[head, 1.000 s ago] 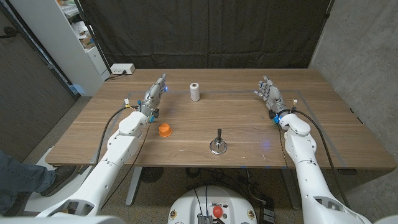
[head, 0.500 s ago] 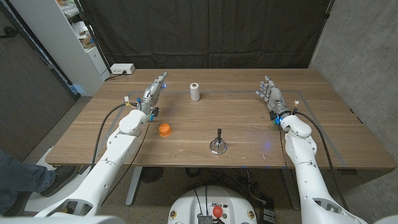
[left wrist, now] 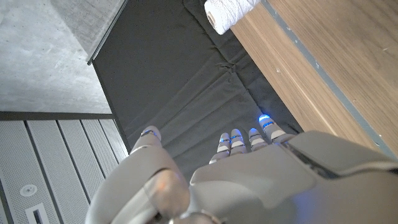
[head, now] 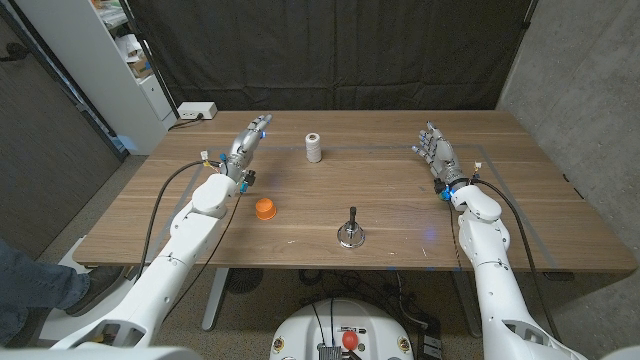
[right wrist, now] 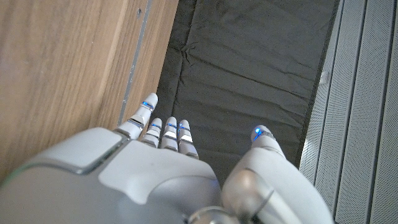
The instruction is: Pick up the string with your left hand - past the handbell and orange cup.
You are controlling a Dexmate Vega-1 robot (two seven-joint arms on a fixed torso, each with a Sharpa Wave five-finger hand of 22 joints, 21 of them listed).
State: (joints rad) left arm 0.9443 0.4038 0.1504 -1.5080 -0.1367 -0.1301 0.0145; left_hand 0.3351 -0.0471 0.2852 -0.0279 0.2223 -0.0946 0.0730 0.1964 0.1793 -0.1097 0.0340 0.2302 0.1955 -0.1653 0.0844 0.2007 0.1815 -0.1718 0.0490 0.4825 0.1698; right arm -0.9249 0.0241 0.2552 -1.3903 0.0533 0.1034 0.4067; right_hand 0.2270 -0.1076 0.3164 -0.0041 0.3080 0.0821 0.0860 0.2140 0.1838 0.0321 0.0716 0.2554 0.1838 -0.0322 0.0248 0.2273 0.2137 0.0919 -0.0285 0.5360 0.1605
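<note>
The string is a white spool [head: 314,147] standing upright at the far middle of the table; its end shows in the left wrist view [left wrist: 229,12]. My left hand [head: 247,145] is raised to the spool's left, fingers spread and pointing toward the far edge, holding nothing. An orange cup [head: 264,208] sits nearer to me, just right of my left forearm. The handbell [head: 350,232], with a black handle and metal base, stands at the near middle. My right hand [head: 436,153] hovers open at the far right. Both hands also show from behind: left hand [left wrist: 249,174], right hand [right wrist: 161,168].
A white power strip [head: 196,111] lies at the table's far left corner. A white shelf unit [head: 110,60] stands beyond the table's left side. A black curtain [head: 330,50] hangs behind the far edge. A person's leg and shoe [head: 45,285] show at lower left.
My left hand has moved a little farther from me and toward the spool. The right hand stays almost still.
</note>
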